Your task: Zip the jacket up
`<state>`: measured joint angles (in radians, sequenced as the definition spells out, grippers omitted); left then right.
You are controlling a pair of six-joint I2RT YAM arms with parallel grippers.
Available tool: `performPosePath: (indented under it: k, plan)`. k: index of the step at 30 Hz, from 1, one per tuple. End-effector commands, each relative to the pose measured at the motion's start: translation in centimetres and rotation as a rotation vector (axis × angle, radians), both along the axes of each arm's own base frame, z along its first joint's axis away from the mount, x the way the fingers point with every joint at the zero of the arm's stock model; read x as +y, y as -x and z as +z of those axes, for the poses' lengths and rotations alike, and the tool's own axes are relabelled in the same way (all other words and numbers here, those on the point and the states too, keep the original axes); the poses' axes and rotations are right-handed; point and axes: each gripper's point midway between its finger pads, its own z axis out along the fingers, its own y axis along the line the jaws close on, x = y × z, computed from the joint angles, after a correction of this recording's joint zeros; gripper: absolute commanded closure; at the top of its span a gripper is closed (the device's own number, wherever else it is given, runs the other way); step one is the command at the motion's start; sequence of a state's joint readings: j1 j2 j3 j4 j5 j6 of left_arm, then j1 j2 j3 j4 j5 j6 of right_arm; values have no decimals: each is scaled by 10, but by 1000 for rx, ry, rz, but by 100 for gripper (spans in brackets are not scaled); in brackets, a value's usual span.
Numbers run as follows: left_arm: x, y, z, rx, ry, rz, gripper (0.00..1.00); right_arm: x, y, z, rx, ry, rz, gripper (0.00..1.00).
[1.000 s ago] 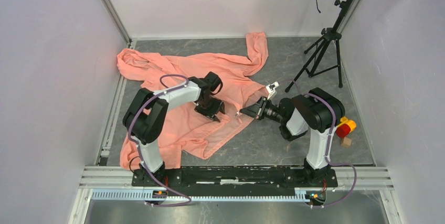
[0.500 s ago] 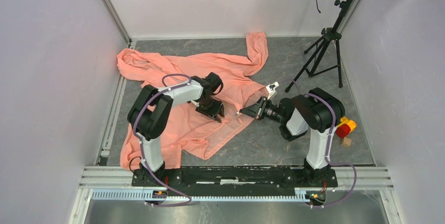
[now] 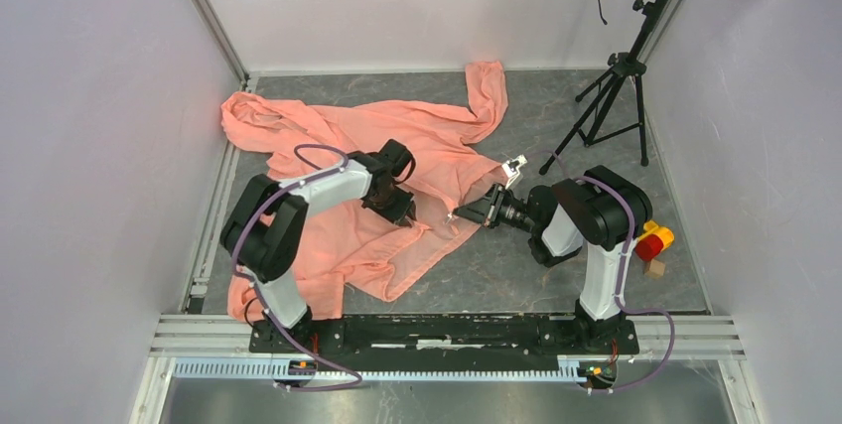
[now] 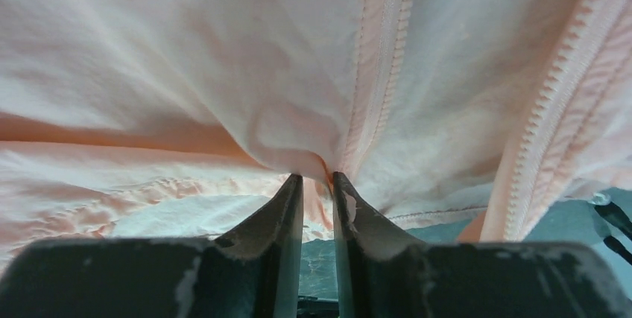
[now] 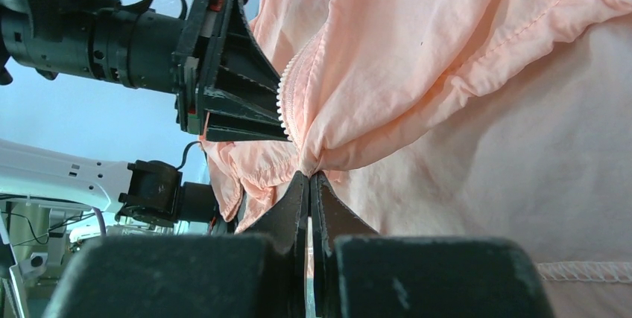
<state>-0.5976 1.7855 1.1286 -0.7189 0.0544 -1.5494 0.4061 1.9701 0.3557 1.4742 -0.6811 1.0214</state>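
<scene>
I have the large salmon-pink thin-fabric jacket [image 3: 348, 146] lying crumpled across the grey mottled table [image 3: 556, 275], with one sleeve reaching toward the back wall. My left gripper [image 4: 317, 176] is slightly open around a fold of the jacket just beside a stitched zipper tape [image 4: 376, 57], its fingers nearly together with cloth between them. My right gripper [image 5: 309, 175] is clamped tight on the jacket's front edge, right below a run of pale zipper teeth [image 5: 283, 98]. Both grippers sit near each other at the jacket's near-right edge.
</scene>
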Motion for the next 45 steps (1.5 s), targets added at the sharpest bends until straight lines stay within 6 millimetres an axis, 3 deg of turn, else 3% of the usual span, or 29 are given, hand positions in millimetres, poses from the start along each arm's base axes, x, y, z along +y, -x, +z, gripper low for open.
performPosePath:
  k: [1, 3, 6, 9, 13, 20, 35, 43, 45]
  plan:
    - [7, -14, 19, -185, 16, -58, 73, 7, -1, 67, -329, -138, 35, 100]
    - [6, -15, 19, -226, 50, -66, 75, 8, 0, 66, -328, -134, 39, 100]
    - [0, -17, 19, -258, 106, -76, 58, 11, 2, 64, -329, -127, 48, 100]
    - [-7, -18, 17, -243, 146, -92, 48, 12, 1, 61, -328, -109, 47, 100]
    - [-17, -17, 13, -226, 191, -98, 47, 13, 1, 60, -330, -101, 47, 100]
    - [-24, -14, 7, -197, 230, -95, 54, 13, 1, 59, -326, -99, 47, 100]
    - [-15, -1, -12, -82, 154, -84, 61, 13, 0, 59, -327, -99, 43, 100]
    - [-8, -16, 5, -197, 112, -121, 91, 13, 1, 60, -329, -98, 45, 100]
    - [-6, -21, 14, -253, 107, -148, 94, 13, 1, 60, -330, -98, 47, 100]
